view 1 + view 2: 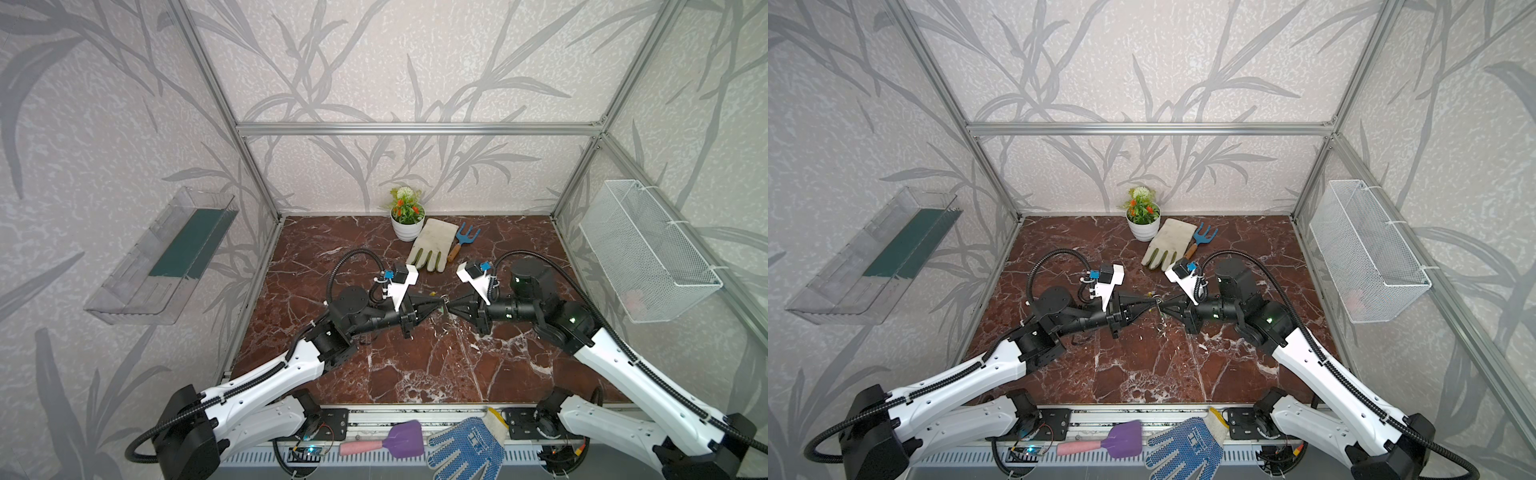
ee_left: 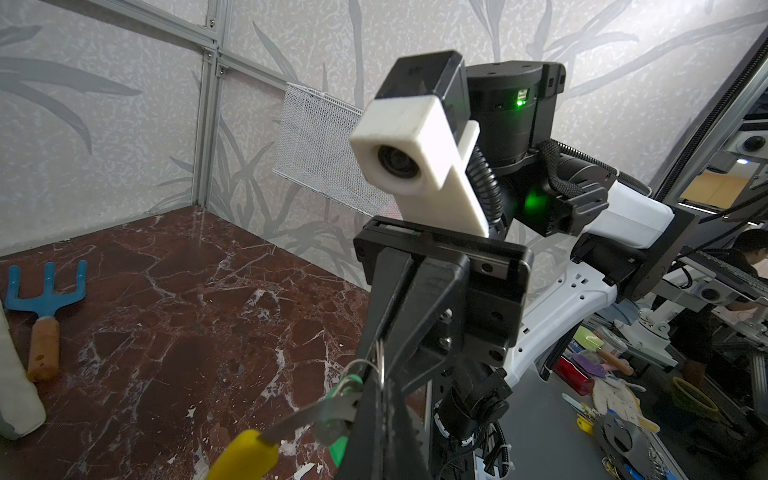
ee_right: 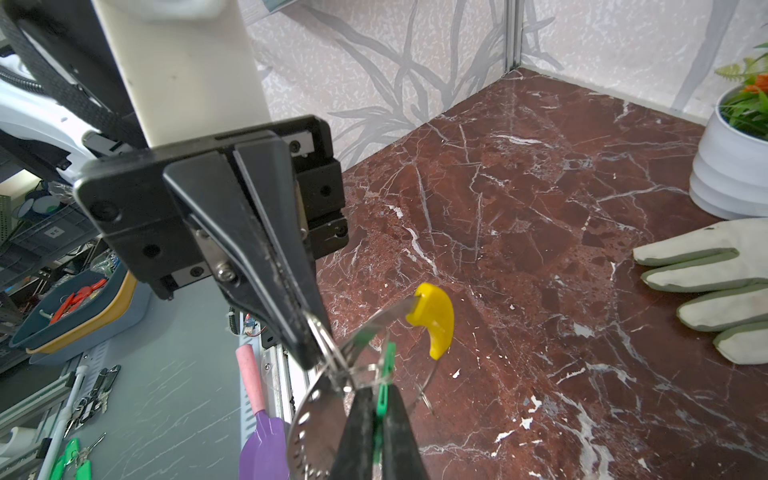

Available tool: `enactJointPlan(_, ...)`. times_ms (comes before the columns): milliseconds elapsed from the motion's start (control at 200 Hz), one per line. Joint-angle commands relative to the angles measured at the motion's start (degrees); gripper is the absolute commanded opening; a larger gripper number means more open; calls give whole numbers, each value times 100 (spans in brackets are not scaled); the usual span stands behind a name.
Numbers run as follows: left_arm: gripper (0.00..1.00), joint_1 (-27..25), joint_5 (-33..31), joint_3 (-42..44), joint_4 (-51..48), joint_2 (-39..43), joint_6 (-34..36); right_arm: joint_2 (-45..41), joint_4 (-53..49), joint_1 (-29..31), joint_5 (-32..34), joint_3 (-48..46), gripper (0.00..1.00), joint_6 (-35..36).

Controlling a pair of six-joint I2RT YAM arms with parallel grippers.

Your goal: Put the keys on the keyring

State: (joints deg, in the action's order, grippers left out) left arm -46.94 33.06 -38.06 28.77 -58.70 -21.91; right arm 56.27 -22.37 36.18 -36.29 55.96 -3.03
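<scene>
Right wrist view: your right gripper [image 3: 379, 399] clamps the keys [image 3: 389, 357] between its fingertips [image 3: 359, 419] | left gripper [image 3: 311, 353] pinches the keyring [image 3: 376, 328] | yellow key head plain here, a mere speck in both top views

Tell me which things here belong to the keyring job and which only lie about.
In the job: green plastic key tag, held by the right gripper; small thin metal keyring with yellow-headed key, held by the left gripper.
Lying about: white pot of artificial flowers, pale fabric glove, blue hand rake with wooden handle, purple scoop with pink handle, blue dotted glove.
</scene>
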Motion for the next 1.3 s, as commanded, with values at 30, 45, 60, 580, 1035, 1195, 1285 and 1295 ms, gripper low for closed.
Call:
enactJointPlan(30,0,-24,30,-30,-21,69,177,-24,-223,-108,-84,252,0,98)
enactJointPlan(45,0,-23,21,-34,-49,69,193,-28,-231,-108,-88,261,0,106)
enactJointPlan(60,0,-18,16,-35,-76,69,210,-33,-233,-119,-93,270,0,101)
enactJointPlan(580,0,-26,-395,-47,-354,138,433,-124,-500,-145,-106,365,0,215)
enactJointPlan(1035,0,-26,-363,-81,-346,70,416,-38,-658,-142,-199,576,0,250)
enactJointPlan(1195,0,-26,-417,-71,-304,108,390,-20,-676,-143,-294,604,0,280)
enactJointPlan(1285,0,-27,-582,15,-105,202,318,-11,-640,-140,-291,485,0,233)
enactJointPlan(1295,0,-26,-608,26,-79,210,308,-11,-631,-139,-288,468,0,233)
